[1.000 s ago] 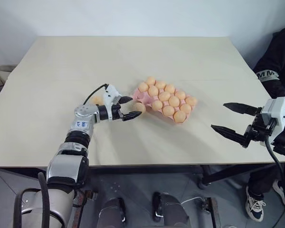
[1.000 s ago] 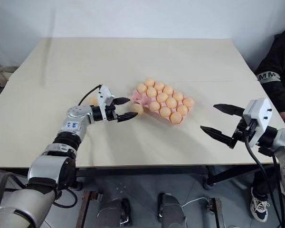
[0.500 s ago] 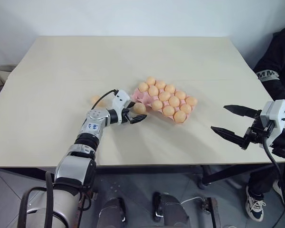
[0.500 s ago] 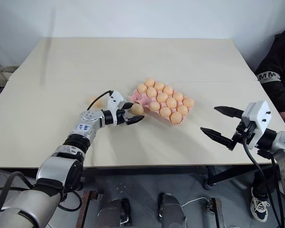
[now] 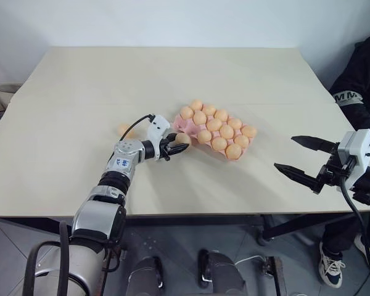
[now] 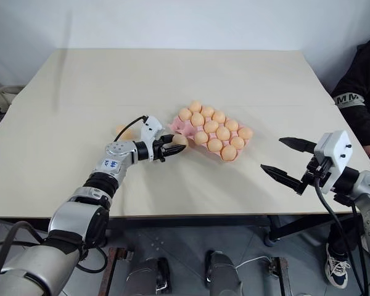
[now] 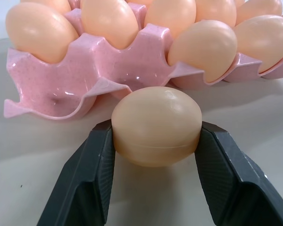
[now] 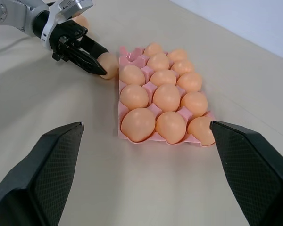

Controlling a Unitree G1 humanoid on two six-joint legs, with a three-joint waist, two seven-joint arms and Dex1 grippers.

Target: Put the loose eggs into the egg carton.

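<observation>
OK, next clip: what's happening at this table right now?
A humanoid robot is loading eggs into a pink egg carton on a pale table. Its left gripper is shut on a loose egg that sits on the table just beside the carton's two empty cups, one at the corner and one next to it. The other cups hold eggs. Another loose egg lies on the table behind the left arm. The right gripper hangs open, off to the right, holding nothing. A person in dark clothes stands at the table's right edge.

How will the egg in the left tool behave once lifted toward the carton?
The egg looks smooth and glossy, so it may slip between the left tool's flat fingers. It is held across its middle; that likely helps. Being round, it would probably roll if dropped beside the egg carton.
</observation>
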